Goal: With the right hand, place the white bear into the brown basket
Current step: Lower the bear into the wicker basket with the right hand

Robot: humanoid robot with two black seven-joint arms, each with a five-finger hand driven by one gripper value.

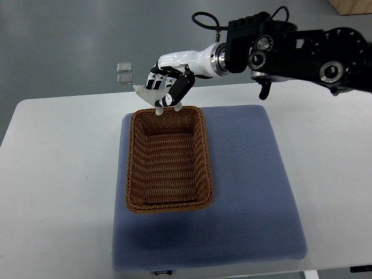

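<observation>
I see my right hand (pixel 168 87) near the top middle, fingers curled around the white bear (pixel 152 95), just over the far rim of the brown basket (pixel 135 168); I think 1 step is left: move it over the middle, then let go.

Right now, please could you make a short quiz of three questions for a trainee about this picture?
1. True or false: the brown woven wicker basket is empty inside.
2. What lies under the basket? A: blue padded mat; B: bare white table; C: wooden tray.
3. Fill in: the small white bear is held by the ___ hand, over the basket's far rim.

Key: 1 true. 2 A. 3 right.
</observation>
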